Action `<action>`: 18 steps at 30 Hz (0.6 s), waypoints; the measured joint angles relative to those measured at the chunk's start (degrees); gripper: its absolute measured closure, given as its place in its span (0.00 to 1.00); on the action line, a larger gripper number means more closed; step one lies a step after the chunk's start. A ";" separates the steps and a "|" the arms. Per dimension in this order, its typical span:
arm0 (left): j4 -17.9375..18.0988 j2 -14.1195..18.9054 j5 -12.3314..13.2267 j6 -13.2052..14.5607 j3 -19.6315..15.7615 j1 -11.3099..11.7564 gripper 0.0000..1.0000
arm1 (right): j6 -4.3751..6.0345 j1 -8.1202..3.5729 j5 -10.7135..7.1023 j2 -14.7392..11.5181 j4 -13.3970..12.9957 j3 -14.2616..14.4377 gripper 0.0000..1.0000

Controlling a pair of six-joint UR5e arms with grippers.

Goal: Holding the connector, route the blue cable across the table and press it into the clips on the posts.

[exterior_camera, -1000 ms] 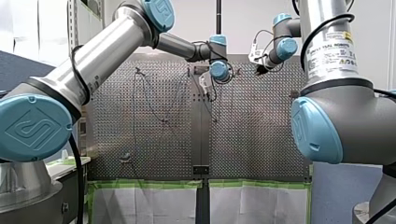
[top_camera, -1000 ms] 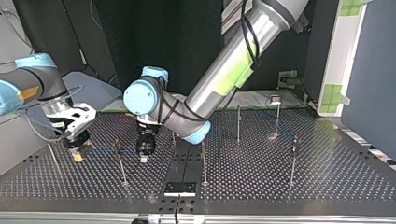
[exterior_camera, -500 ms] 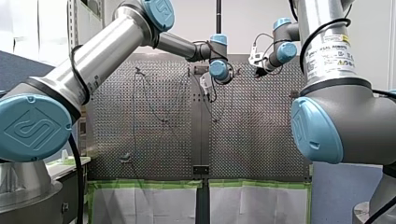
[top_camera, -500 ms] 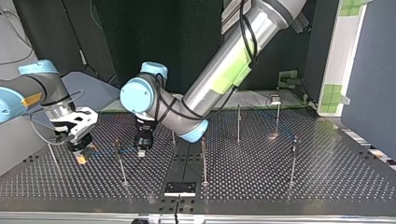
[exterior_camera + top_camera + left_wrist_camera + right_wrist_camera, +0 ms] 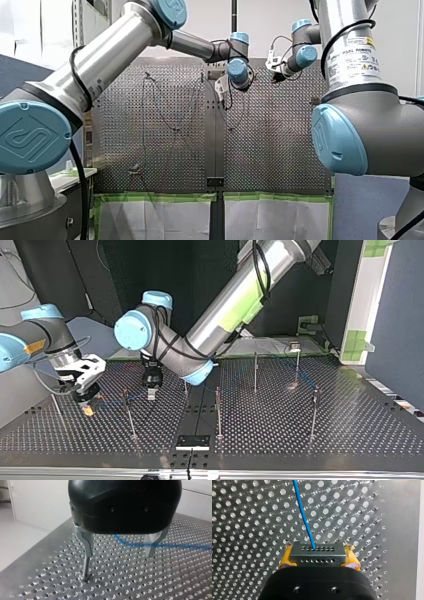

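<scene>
Connector (image 5: 317,555) first: the right gripper (image 5: 317,548) has its jaws clamped on it. The yellow pads (image 5: 285,560) press against its two short ends, and the face with the pin holes looks out over the table (image 5: 249,517). The blue cable (image 5: 303,515) leaves that face near the middle and runs straight away over the perforated surface.

The left gripper (image 5: 120,553) holds nothing. Its jaws stand wide apart and point down at the table, with one of the metal fingers (image 5: 86,542) just above a thin post (image 5: 85,568). The blue cable crosses behind the gap between the fingers and looks clear of both, and of the table too.

Expect the connector to handle as a small rigid block, so you can grip it firmly by its ends as it is held now. The cable is another matter. It looks thin, light and limp, so it will probably sag wherever you let it go slack and keep no shape of its own. Hold a light pull on it from the connector. Avoid sharp sideways tugs, because the spot where the wire enters the block is likely the weak point.

For the second hold, take the cable itself close beside the post, leaving only a short stretch to press into the clip. Bare metal fingers may let so thin a wire slip.
</scene>
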 joint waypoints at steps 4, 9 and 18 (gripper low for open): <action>-1.52 1.74 -0.10 0.10 -1.60 -0.89 0.00 | 0.01 0.02 0.01 0.00 0.00 0.00 1.00; -0.40 4.07 1.72 0.58 -3.89 -2.59 0.00 | -0.02 0.06 0.00 0.00 0.00 0.00 1.00; 3.46 8.07 -0.25 -1.16 -7.88 -5.80 0.00 | -0.02 0.10 0.00 0.00 0.00 0.02 1.00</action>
